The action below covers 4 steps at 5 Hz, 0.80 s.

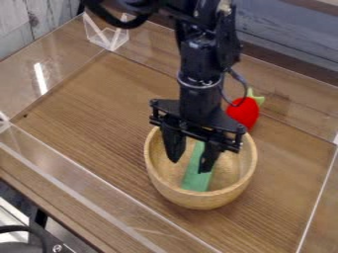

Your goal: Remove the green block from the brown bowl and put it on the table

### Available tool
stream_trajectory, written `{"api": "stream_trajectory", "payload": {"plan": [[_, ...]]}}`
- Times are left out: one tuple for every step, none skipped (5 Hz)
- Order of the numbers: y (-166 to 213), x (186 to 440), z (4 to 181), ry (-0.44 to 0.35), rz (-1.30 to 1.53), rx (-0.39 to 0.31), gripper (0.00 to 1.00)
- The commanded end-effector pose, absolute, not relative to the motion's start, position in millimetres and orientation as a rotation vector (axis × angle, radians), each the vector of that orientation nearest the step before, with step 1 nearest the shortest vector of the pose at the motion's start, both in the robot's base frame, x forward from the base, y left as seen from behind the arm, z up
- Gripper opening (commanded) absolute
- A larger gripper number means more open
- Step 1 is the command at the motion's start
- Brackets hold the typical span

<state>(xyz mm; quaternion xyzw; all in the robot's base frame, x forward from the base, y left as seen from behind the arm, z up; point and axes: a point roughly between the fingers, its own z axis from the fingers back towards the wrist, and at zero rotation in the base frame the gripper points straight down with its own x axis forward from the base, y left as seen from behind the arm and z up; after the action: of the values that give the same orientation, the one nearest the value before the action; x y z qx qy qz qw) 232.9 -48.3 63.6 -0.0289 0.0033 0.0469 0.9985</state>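
The brown bowl (199, 198) sits on the table (93, 109), right of centre. Inside it lies the green block (199, 177), a flat bar running front to back. My gripper (195, 155) points straight down into the bowl. One black finger stands left of the block and the other over its far half, and the jaws are apart. The fingers (173, 148) hide part of the block's upper end. I cannot tell whether they touch the block.
A small red strawberry toy (243, 109) lies just behind and right of the bowl, close to the arm. Clear acrylic walls (46, 59) run along the table's edges, and a small clear stand (106, 35) sits at the back left.
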Motion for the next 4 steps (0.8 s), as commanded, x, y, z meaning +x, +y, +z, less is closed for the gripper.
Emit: {"api": "stream_trajectory", "payload": {"plan": [[-53,245,79.7,-0.068,0.069,-0.073,1.0],[-62,252,67.5,-0.08,0.103,-0.076,1.0],[-70,259,57.0,-0.106,0.126,-0.085,1.0],[-67,265,55.4,-0.123,0.082,-0.098,1.0]]}}
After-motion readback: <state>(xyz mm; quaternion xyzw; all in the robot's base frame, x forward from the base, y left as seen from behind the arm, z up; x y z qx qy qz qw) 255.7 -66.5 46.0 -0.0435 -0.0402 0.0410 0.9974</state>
